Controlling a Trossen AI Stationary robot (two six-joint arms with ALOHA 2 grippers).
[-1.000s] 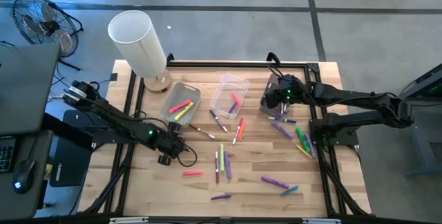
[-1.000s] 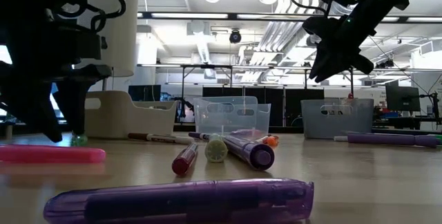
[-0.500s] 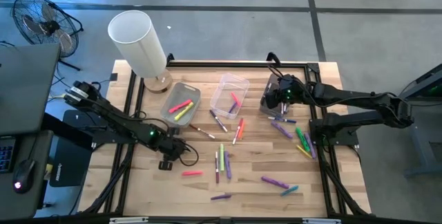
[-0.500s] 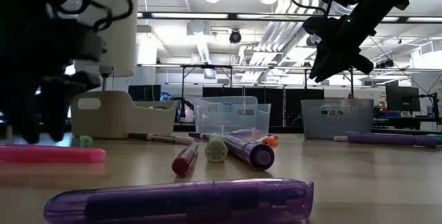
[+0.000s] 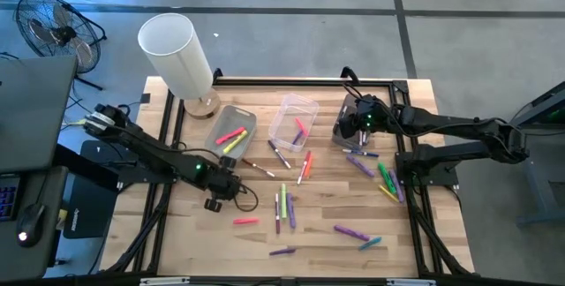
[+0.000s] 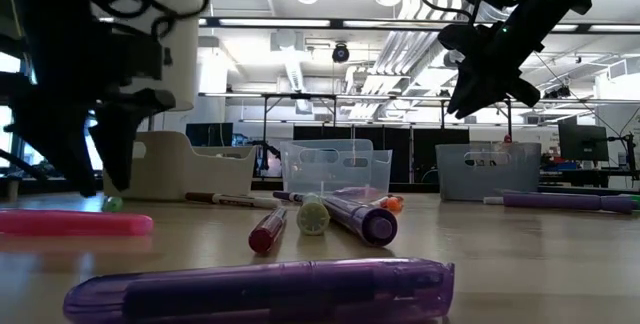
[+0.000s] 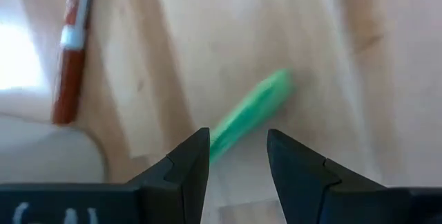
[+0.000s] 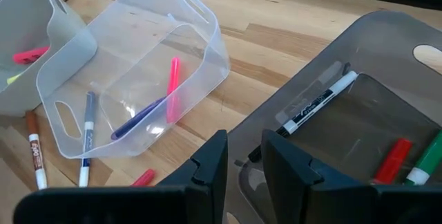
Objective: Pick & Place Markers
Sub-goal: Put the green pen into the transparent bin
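Markers (image 5: 282, 206) in pink, red, yellow, green and purple lie scattered on the wooden table, and some lie in the bins. My left gripper (image 7: 237, 148) is open and points down at a green marker (image 7: 248, 113). That marker lies flat on the table and runs in between the two fingers; its tip (image 6: 112, 203) also shows in the low view. My left gripper (image 5: 216, 196) stands near the white bin (image 5: 231, 131). My right gripper (image 8: 243, 160), open by a narrow gap, hangs over the grey bin (image 8: 359, 120) at the table's far right (image 5: 360, 120).
Three bins stand in a row at the far side: white, clear (image 5: 293, 120) and grey. A white cylinder on a round wooden base (image 5: 177, 52) stands at the far left. A red-brown marker (image 7: 72, 51) lies close to my left gripper. A black frame edges the table.
My left gripper dipped toward the table, then rose a little and shifted slightly toward the table's right. My right arm has kept still.
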